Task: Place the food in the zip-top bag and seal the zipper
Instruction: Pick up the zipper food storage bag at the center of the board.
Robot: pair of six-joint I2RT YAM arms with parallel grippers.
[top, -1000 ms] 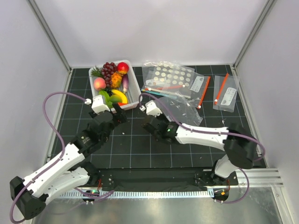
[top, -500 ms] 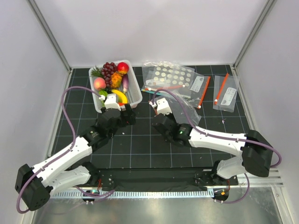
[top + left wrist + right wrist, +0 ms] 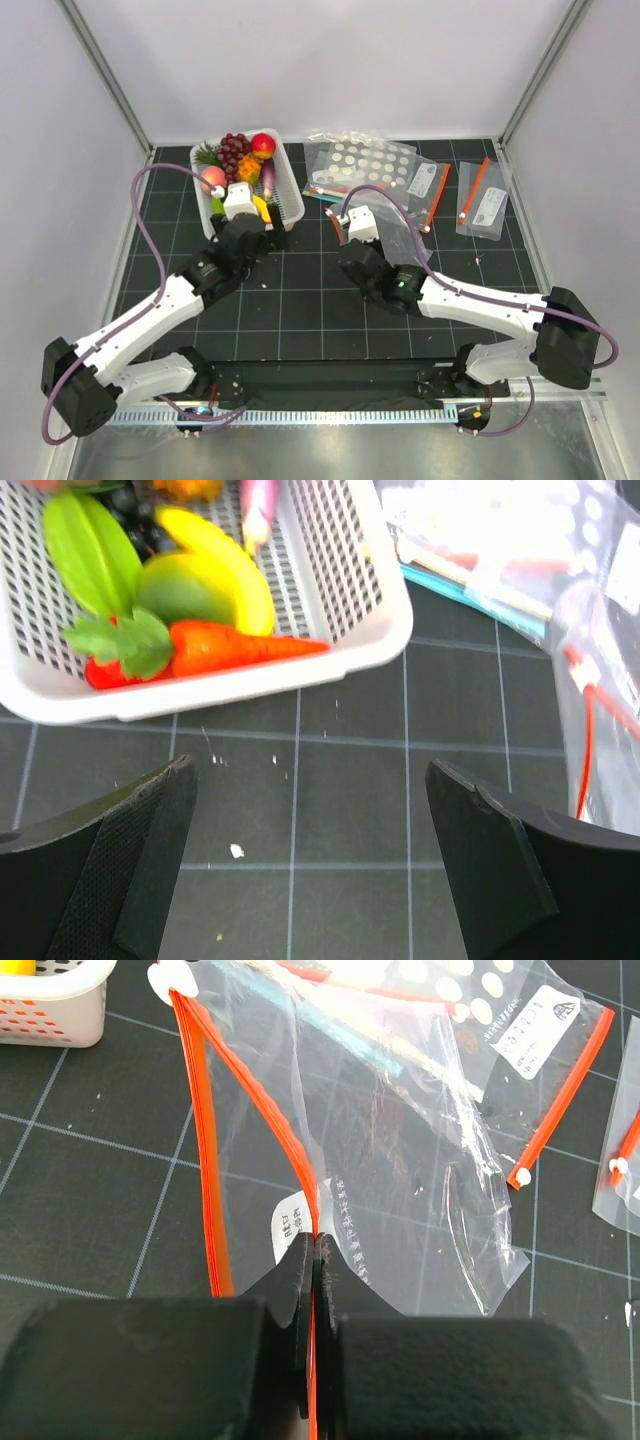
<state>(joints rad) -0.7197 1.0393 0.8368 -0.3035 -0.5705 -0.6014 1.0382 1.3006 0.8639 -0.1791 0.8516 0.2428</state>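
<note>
Both arms have shifted a little to the right: left gripper (image 3: 310, 810), jaws wide, now hangs at the near rim of the basket (image 3: 250, 683) facing the carrot (image 3: 240, 648), while right gripper (image 3: 315, 1250), pinched on the zipper (image 3: 195, 1110), holds the bag (image 3: 400, 1190) nearby, ready for loading.

- Top external: fixed, high, above and behind the robot. Faces down and forward, from a distance. Covers the whole surface (image 3: 300, 310), with the left arm (image 3: 150, 320) and right arm (image 3: 480, 305) entire.
- Left wrist: rides the left arm. Faces down and forward past the left claw (image 3: 310, 770), close to the surface. Covers the near wall of the white basket (image 3: 230, 695), with the zip-top bag (image 3: 605, 680) at the right edge.
- Right wrist: rides the right arm. Faces forward along the right claw (image 3: 314, 1245), very close. The zip-top bag fills the middle, with a basket corner at top left.
- Shared: basket and zip-top bag appear in all three views.
</note>
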